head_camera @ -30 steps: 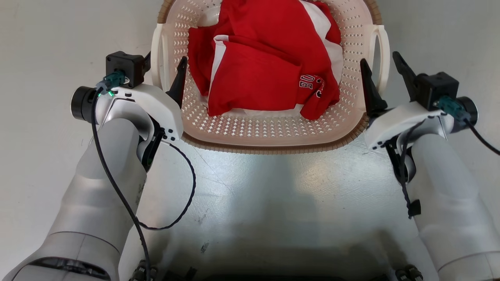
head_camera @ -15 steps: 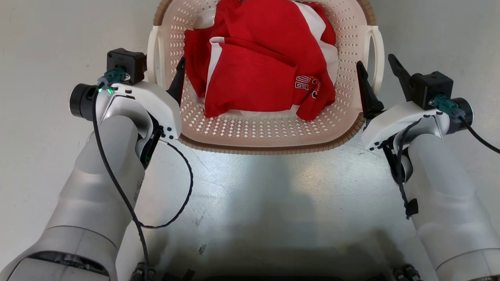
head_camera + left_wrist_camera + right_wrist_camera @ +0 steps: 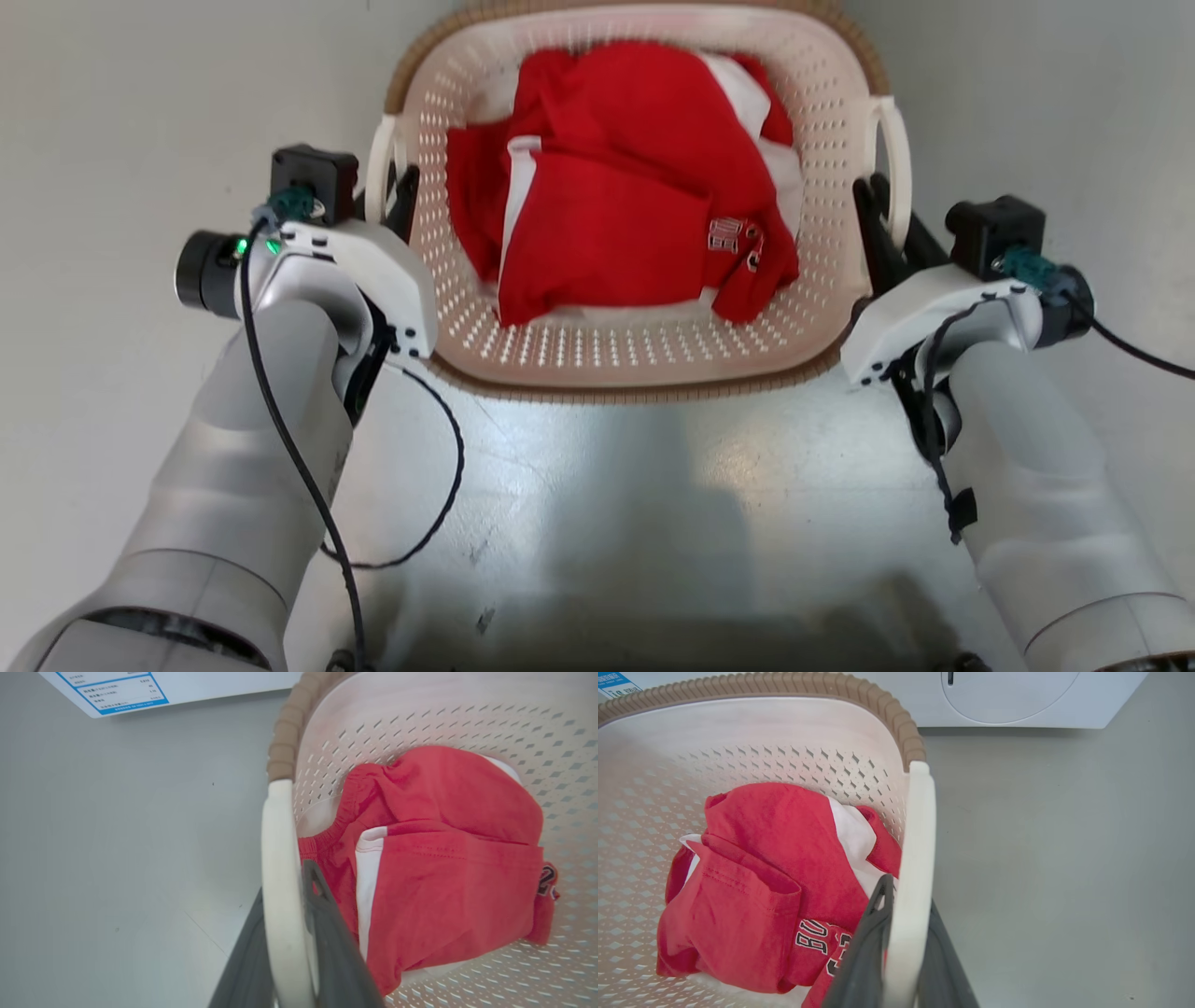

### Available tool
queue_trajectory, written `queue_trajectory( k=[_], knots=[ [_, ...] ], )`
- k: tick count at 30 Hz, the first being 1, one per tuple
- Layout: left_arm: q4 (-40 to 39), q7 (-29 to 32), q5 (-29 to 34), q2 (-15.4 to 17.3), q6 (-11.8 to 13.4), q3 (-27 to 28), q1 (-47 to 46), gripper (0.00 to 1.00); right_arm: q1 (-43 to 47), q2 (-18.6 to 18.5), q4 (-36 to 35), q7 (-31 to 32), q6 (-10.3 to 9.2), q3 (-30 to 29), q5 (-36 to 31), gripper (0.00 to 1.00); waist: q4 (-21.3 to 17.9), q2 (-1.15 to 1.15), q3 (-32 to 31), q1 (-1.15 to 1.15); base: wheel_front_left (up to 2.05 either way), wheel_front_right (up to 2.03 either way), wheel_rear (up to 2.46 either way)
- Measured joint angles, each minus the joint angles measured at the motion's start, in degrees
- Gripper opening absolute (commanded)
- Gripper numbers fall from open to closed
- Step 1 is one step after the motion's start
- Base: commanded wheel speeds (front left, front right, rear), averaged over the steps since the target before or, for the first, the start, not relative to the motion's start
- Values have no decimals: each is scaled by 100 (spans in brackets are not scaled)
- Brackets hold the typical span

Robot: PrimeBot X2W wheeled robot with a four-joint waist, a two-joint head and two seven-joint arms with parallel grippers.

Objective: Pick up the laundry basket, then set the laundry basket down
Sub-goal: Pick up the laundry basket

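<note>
Nearest the robot, left gripper (image 3: 397, 187) jaws pinched shut on left loop handle (image 3: 378, 173), right gripper (image 3: 887, 210) same on right loop handle (image 3: 898, 154), laundry basket (image 3: 635, 387) between both arms over grey floor (image 3: 653, 504), red-and-white clothes (image 3: 635, 215) inside, white washer (image 3: 1017, 700) beyond.

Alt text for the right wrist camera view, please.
The right gripper clamps its two dark fingers on the white loop handle of the laundry basket, which holds red and white clothing. A white washer stands beyond.

Open floor (image 3: 112, 112) flanks the laundry basket (image 3: 644, 359) on both sides; a white appliance (image 3: 1017, 700) stands beyond it.
</note>
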Motion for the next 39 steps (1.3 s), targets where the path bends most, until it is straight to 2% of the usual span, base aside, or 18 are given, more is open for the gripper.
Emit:
queue_trajectory(
  k=[7, 11, 15, 24, 39],
  knots=[
    [267, 27, -155, -14, 1, -234, 236, 0, 8, 4, 584, -8, 0, 386, 248, 0, -43, 0, -461, 0, 0, 0, 0],
    [427, 49, -268, 0, 0, -414, 408, 0, 4, 12, 1089, 15, 0, 873, 733, 0, -104, 0, -828, 0, 0, 0, 0],
    [570, 121, -490, 2, 0, -634, 705, 0, 12, 23, 1376, 353, 0, 1382, 1312, 0, -195, 0, -1259, 0, 0, 0, 0],
    [601, 463, -1149, 200, 0, -1181, 1568, 0, 510, 13, 1200, 1318, -31, 2767, 2708, 0, -473, 0, -2520, 0, 0, 0, 0],
    [448, 817, -1857, 385, 0, -1933, 2402, 0, 1128, 19, 1255, 1748, -44, 3841, 3654, 0, -865, 0, -4099, 0, 0, 0, 0]
  ],
)
